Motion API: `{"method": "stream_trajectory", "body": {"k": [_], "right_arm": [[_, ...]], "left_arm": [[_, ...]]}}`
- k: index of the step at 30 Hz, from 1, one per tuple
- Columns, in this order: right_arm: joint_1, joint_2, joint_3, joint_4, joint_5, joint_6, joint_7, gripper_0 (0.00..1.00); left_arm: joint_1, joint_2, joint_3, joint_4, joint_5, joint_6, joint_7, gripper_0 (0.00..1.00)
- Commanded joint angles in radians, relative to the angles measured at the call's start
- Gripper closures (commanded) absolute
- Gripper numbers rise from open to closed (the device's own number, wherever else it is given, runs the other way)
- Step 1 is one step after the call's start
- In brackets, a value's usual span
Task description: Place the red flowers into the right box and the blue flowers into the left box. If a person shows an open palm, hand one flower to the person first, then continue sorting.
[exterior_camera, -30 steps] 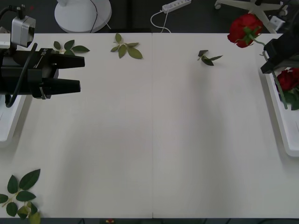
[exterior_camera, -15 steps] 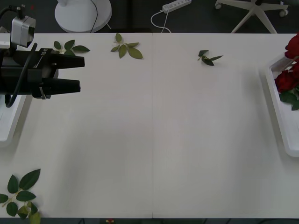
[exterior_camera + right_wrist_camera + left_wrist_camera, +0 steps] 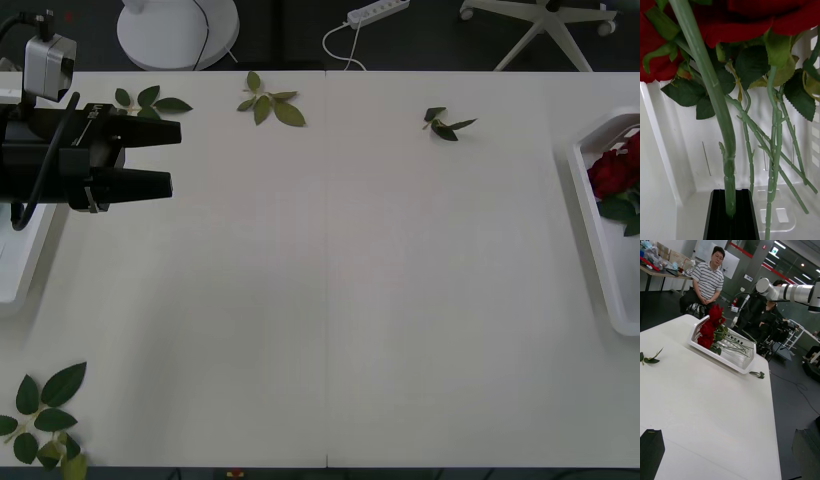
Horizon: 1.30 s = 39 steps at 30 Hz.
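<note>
The right gripper (image 3: 730, 213) was seen clamped narrow on the thick green stem of one of the red flowers (image 3: 715, 101), the stem pinched between the black fingers (image 3: 715, 213) and running away from them toward the deep-red blooms. That rose was held right over the right box (image 3: 673, 157), whose white floor and wall were visible behind it. More thin stems and serrated leaves were already lying inside, crossed over each other.

In the front view the right box (image 3: 600, 250) was sat at the right edge of the white surface (image 3: 330, 300), with red blooms (image 3: 610, 172) bunched at its far end.

The left gripper (image 3: 165, 158) was held over the left side of the surface, near the far edge, fingers spread fairly wide and nothing between them. Just behind and below it, a bit of the left box (image 3: 20, 270) was visible.

Loose leaf sprigs (image 3: 268, 102) were scattered along the far edge, plus a bigger one (image 3: 45, 415) at the near left corner.
</note>
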Motion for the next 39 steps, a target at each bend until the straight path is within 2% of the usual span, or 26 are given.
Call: {"method": "stream_trajectory", "body": {"k": [1,6,14,16,18,19,21,27,35,39], "right_arm": [[0.057,0.057,-0.034,0.010,0.000,-0.062,-0.019,1.00],[0.085,0.131,-0.034,0.061,0.025,-0.159,-0.031,1.00],[0.085,0.160,-0.040,0.093,0.032,-0.197,-0.036,1.00],[0.085,0.160,-0.042,0.093,0.037,-0.207,-0.036,0.91],[0.083,0.159,-0.051,0.094,0.046,-0.211,-0.036,0.65],[0.082,0.157,-0.054,0.094,0.048,-0.211,-0.036,0.60],[0.077,0.149,-0.066,0.094,0.057,-0.207,-0.033,0.44],[0.044,0.091,-0.114,0.061,0.077,-0.134,-0.021,0.15],[0.042,-0.075,-0.218,-0.180,0.108,-0.004,0.022,0.04],[0.042,-0.111,-0.287,-0.278,0.106,0.053,0.108,0.02]], "left_arm": [[0.008,0.005,-0.008,-0.012,0.014,-0.006,0.049,0.00],[0.008,0.005,-0.008,-0.012,0.014,-0.006,0.049,0.00],[0.008,0.005,-0.008,-0.012,0.014,-0.006,0.049,0.00],[0.008,0.005,-0.008,-0.012,0.014,-0.006,0.049,0.00],[0.008,0.005,-0.008,-0.012,0.014,-0.006,0.049,0.00],[0.008,0.005,-0.008,-0.012,0.014,-0.006,0.049,0.00],[0.008,0.005,-0.008,-0.012,0.014,-0.006,0.049,0.00],[0.008,0.005,-0.008,-0.012,0.014,-0.006,0.049,0.00],[0.008,0.005,-0.008,-0.012,0.014,-0.006,0.049,0.00],[0.008,0.005,-0.008,-0.012,0.014,-0.006,0.049,0.00]]}}
